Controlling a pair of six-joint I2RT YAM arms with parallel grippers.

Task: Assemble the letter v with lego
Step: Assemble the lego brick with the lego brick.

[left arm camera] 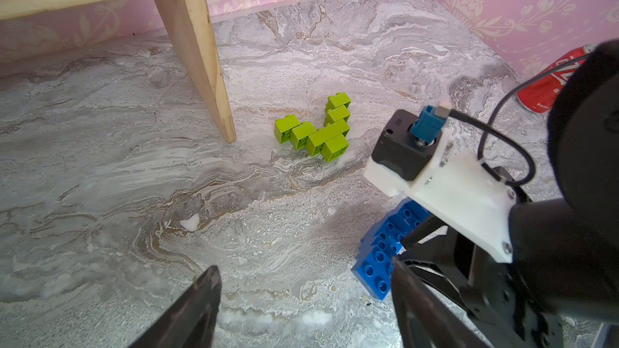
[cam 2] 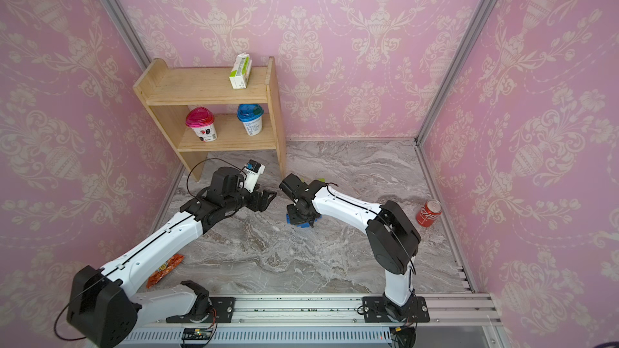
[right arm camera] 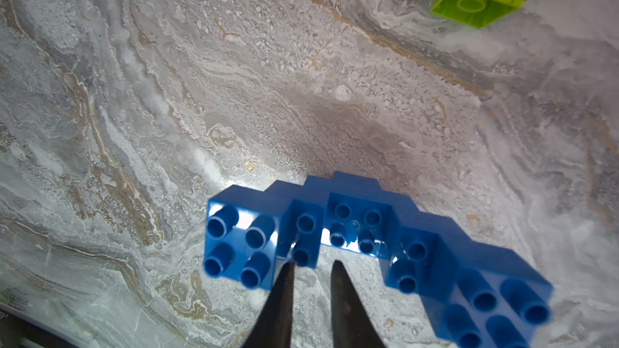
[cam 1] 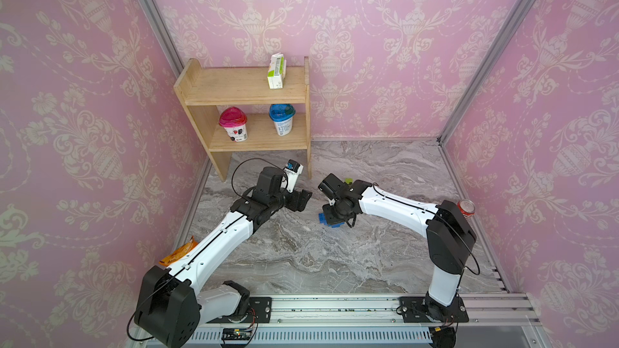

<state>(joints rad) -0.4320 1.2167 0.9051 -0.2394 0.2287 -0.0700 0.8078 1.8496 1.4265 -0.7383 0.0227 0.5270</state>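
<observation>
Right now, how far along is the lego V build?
Done: the lime-green bricks already lie joined in a rough V, and the blue bricks form a V too. In hand: the right gripper is shut at the blue V's notch; whether it pinches a brick is unclear. The left gripper hangs open, empty. Left: probably just laying the tilted blue V flat.

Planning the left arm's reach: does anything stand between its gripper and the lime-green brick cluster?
Nothing visible does. Only bare marble tabletop lies between the left gripper and the cluster of lime-green studded plastic bricks. The wooden shelf leg and the right wrist camera stand off to the sides.
</observation>
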